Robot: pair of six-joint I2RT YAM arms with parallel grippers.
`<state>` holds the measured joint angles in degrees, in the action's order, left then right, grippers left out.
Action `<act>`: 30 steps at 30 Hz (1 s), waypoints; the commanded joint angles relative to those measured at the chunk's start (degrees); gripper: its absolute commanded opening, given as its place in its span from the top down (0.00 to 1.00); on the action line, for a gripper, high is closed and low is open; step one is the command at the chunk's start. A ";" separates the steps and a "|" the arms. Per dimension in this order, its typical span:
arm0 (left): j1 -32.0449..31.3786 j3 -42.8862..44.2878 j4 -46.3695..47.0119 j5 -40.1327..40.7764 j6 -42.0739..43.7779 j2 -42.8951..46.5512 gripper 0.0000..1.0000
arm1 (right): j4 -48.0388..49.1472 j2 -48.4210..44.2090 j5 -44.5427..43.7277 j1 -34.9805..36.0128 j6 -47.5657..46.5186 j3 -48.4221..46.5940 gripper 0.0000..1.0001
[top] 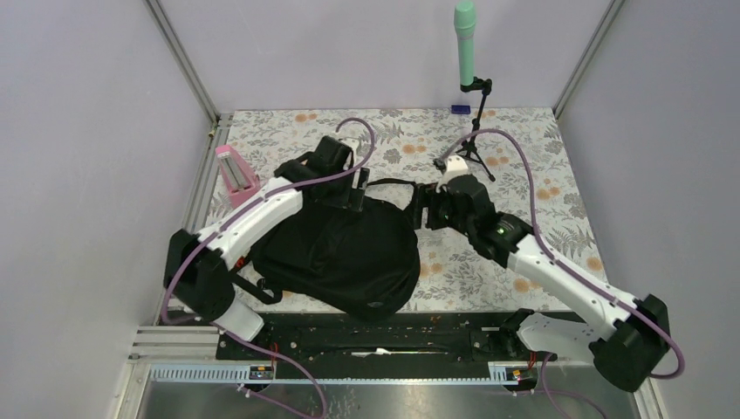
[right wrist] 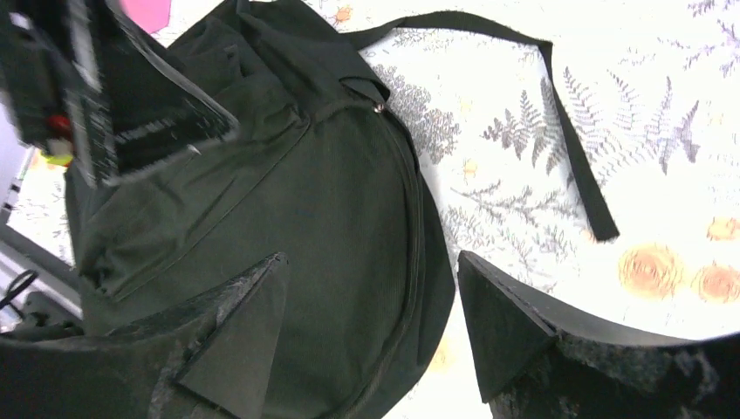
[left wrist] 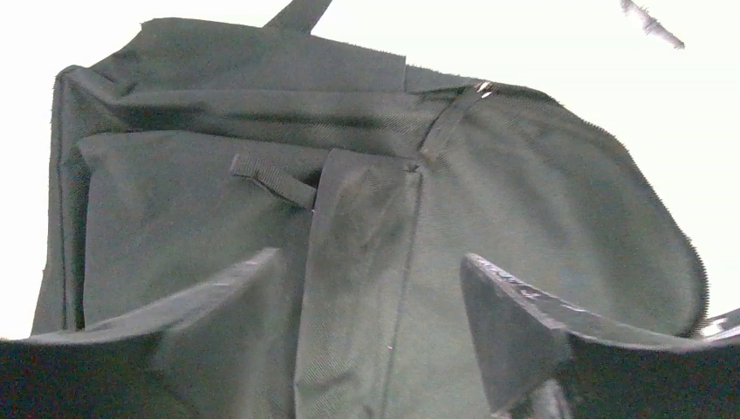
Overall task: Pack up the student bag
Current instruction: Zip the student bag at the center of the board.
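Top view only: the left arm (top: 262, 205) and the right arm (top: 541, 262) are shown whole, both reaching to the far end of the student bag (top: 336, 253). A pink object (top: 234, 175) stands just left of the bag's far corner. A green microphone (top: 465, 39) on a black tripod stand (top: 476, 144) is beyond the bag, to its far right.
Left wrist view only: bag fabric seen close. A short webbing loop (left wrist: 272, 179) is sewn beside a seamed panel, and zip teeth (left wrist: 672, 236) run along the curved right edge. The surroundings are washed out white.
Right wrist view only: a long black strap (right wrist: 576, 148) runs from the bag's top and lies flat on the floral tabletop (right wrist: 663, 105), right of the bag. The left arm is blurred over the bag's upper left.
Bag, place: it lies flat on the left front part of the tabletop, its rounded end toward the arms' bases.
Bag, look: soft black fabric, slumped and creased, with a zip line following the rounded edge.
Left gripper (left wrist: 371, 323): released, fingers spread over the bag's far end with nothing clasped. Contact with the fabric cannot be told.
Right gripper (right wrist: 371, 336): released, fingers wide apart at the bag's right edge, holding nothing.
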<state>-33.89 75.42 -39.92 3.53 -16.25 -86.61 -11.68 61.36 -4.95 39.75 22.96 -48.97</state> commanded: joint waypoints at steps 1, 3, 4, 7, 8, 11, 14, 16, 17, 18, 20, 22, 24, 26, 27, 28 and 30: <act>0.57 2.70 -3.27 -5.21 2.99 -6.45 0.29 | 1.92 8.39 1.11 0.16 -6.49 -6.15 0.23; 0.86 2.80 -3.00 -5.04 3.06 -8.00 0.30 | 2.04 12.85 3.17 0.15 -5.82 -9.60 0.27; 1.04 2.73 -2.85 -4.79 3.07 -8.54 0.29 | 2.00 15.00 3.50 0.14 -4.23 -11.20 0.28; 1.63 1.56 -1.99 -3.86 2.90 -8.92 0.30 | 2.67 20.43 3.70 0.09 3.51 -14.48 0.31; 1.71 1.20 -1.73 -3.02 3.06 -8.85 0.30 | 3.88 22.13 4.17 0.07 6.13 -14.83 0.34; 2.01 0.52 -1.17 -1.76 3.24 -8.29 0.31 | 8.27 26.41 4.74 0.14 14.82 -14.56 0.40; 2.24 0.35 -0.79 -2.26 3.16 -8.09 0.40 | 14.33 29.85 4.73 0.10 22.33 -13.23 0.44; 2.36 0.31 -0.69 -3.06 3.15 -8.14 0.46 | 16.55 31.51 4.27 0.24 25.82 -12.85 0.45; 2.34 0.34 -0.68 -3.24 3.10 -8.06 0.50 | 17.23 32.20 4.22 0.32 26.98 -12.74 0.45; 2.34 0.31 -0.71 -3.26 3.13 -8.11 0.53 | 17.83 32.74 4.24 0.30 28.05 -12.62 0.45; 2.34 0.30 -0.68 -3.27 3.07 -8.05 0.58 | 18.99 33.57 3.49 0.42 30.12 -12.13 0.45; 2.34 0.27 -0.68 -3.27 3.07 -7.98 0.62 | 19.41 34.38 2.11 0.42 32.32 -11.66 0.47; 2.36 0.21 -0.70 -3.27 3.07 -7.85 0.69 | 19.85 34.96 0.65 0.41 34.80 -11.04 0.49; 2.34 0.18 -0.68 -4.30 2.90 -7.78 0.73 | 21.23 35.79 0.28 0.41 37.01 -10.47 0.51; 2.34 0.20 -0.71 -4.59 2.89 -7.69 0.74 | 21.59 36.31 0.09 0.35 37.75 -10.45 0.51; 2.34 0.23 -0.69 -4.62 2.89 -7.63 0.77 | 21.81 37.00 -0.02 0.41 38.41 -10.63 0.51; 2.38 0.14 -0.72 -4.62 2.81 -7.61 0.83 | 21.96 38.16 -0.41 0.41 39.36 -11.21 0.51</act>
<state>-31.55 75.72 -41.89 0.49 -13.34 -96.71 6.96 97.45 -2.59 39.77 57.25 -59.70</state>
